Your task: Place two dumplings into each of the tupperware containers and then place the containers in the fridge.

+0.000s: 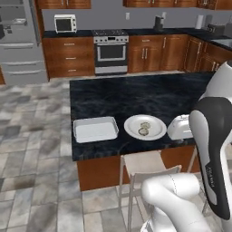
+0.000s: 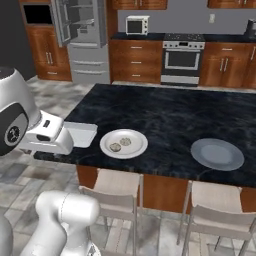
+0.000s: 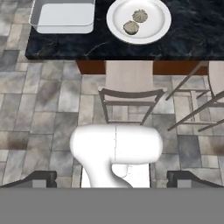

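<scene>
Grey tile floor (image 1: 31,149), perhaps stone-look

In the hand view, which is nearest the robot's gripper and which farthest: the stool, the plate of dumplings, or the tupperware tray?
Measured from the open gripper at the bottom of the hand view:
1. The stool, straight ahead on the floor by the counter edge.
2. The plate with two dumplings, on the counter beyond the stool.
3. The tupperware tray, farther left on the counter.

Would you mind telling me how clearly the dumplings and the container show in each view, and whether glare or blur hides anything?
Left base view: soft, even light; dumplings are small blurred lumps on the plate. Right base view: the arm hides part of the container. Hand view: sharpest, no glare, fold ridges visible.
</scene>
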